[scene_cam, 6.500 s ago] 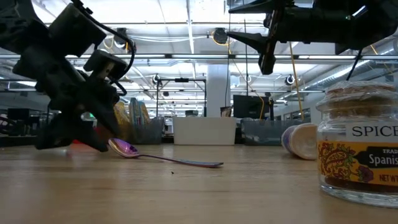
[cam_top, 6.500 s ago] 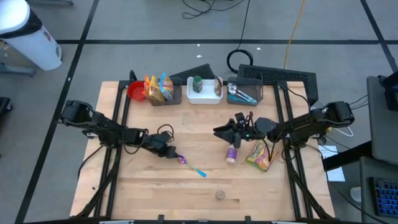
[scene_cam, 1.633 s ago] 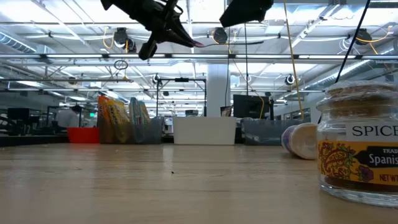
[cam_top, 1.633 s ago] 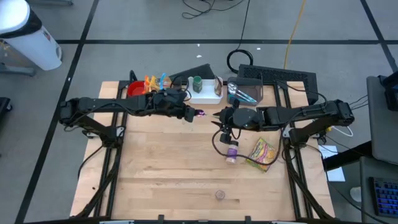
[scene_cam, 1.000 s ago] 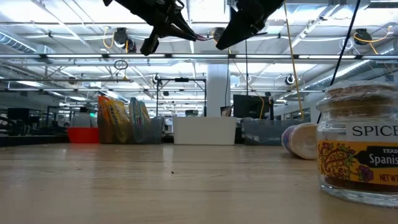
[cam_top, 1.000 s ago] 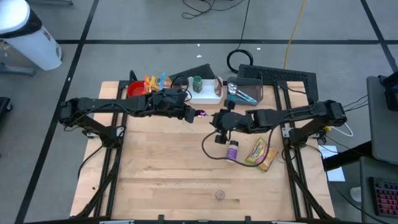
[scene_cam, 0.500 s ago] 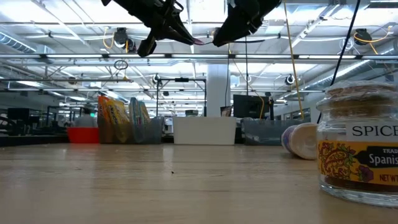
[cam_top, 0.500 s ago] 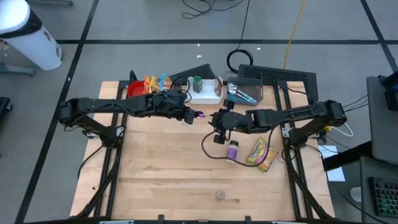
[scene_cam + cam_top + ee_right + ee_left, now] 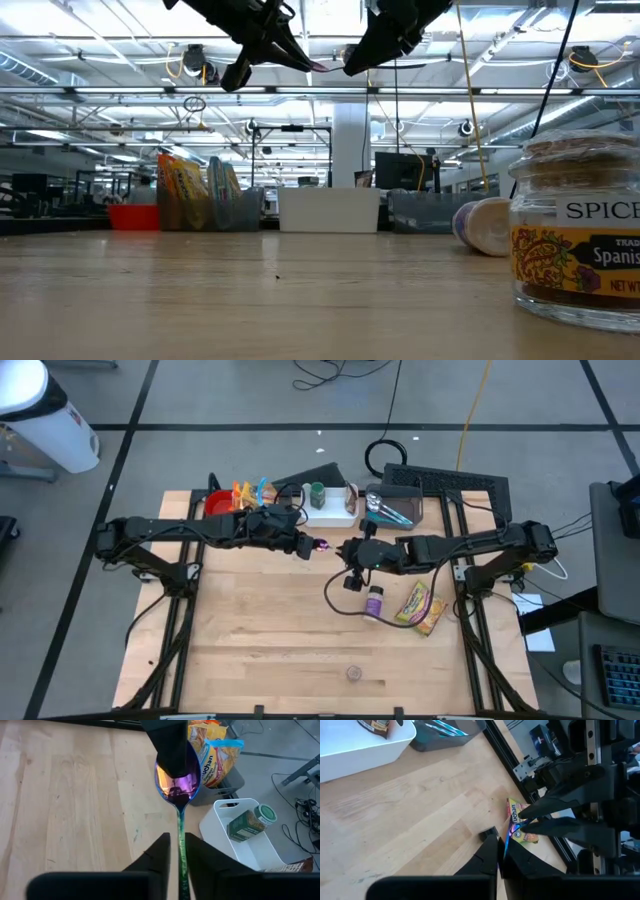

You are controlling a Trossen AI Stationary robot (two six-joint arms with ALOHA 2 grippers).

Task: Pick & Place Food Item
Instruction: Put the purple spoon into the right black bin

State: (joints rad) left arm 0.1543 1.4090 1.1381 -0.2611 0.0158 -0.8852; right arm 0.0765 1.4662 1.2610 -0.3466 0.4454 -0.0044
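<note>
The left gripper (image 9: pixel 306 546) is clamping the bowl of an iridescent purple-green metal spoon (image 9: pixel 325 545) and holding it high over the far middle of the pale wooden table (image 9: pixel 270 640), just as it was half a second ago. The right gripper (image 9: pixel 345 550), which 1.6 seconds ago was already close by, is now meeting it head-on; in the right wrist view its two dark fingers (image 9: pixel 159 851) are sitting narrowly on either side of the spoon's handle, though whether they are pressing it cannot be told. Below and slightly nearer, a small purple-labelled spice bottle (image 9: pixel 373 603) is lying on its side beside a yellow printed snack packet (image 9: pixel 420 608). A glass spice jar (image 9: pixel 582 232) is standing at the near edge. Along the far edge, a white plastic bin (image 9: pixel 330 512) is sitting between two dark ones.
</note>
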